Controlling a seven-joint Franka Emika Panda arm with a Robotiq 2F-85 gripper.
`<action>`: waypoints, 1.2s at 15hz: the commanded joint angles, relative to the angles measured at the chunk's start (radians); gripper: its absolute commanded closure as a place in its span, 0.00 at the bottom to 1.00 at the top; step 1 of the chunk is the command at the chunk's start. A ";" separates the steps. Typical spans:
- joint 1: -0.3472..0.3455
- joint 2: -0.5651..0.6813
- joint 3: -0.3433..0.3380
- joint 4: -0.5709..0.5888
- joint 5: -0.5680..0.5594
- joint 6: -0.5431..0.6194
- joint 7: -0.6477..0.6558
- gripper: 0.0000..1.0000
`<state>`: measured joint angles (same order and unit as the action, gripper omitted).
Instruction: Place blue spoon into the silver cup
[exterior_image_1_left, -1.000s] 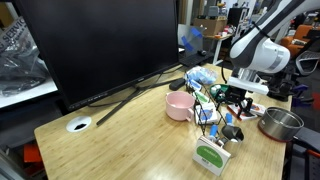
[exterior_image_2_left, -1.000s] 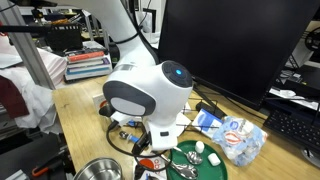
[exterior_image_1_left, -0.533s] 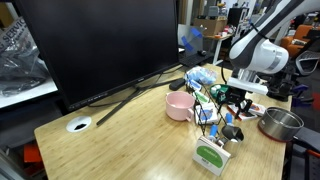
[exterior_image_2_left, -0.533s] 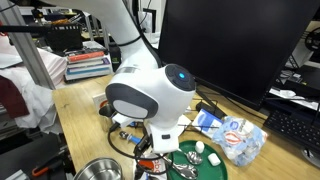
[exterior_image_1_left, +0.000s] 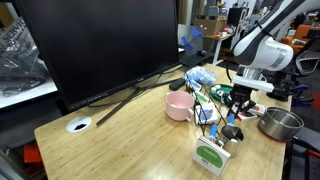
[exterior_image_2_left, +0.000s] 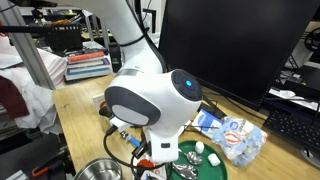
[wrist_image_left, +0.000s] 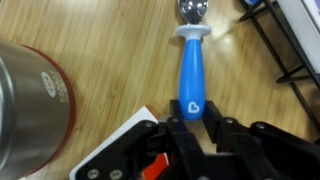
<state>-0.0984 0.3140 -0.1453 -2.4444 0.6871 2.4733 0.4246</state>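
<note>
Your gripper (wrist_image_left: 197, 122) is clamping narrowly on the blue spoon (wrist_image_left: 192, 70), its fingers pinching the lower end of the handle. The wrist view is showing you this. There the spoon is pointing away over the wooden table (wrist_image_left: 110, 50), with the steel pot (wrist_image_left: 30, 100) standing apart to one side. In an exterior view the arm is hanging between the pink mug (exterior_image_1_left: 180, 105) and the steel pot (exterior_image_1_left: 280, 123), and there the spoon is small but visible.

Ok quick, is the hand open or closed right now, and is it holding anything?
The hand: closed, holding the blue spoon by the end of its handle.
</note>
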 joint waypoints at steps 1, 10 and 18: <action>-0.006 0.021 0.017 0.016 0.014 -0.007 0.003 0.93; 0.027 -0.084 0.011 -0.050 -0.059 0.064 -0.014 0.93; 0.021 -0.274 -0.008 -0.158 -0.295 0.088 0.043 0.93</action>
<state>-0.0694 0.1083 -0.1505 -2.5493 0.4750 2.5204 0.4273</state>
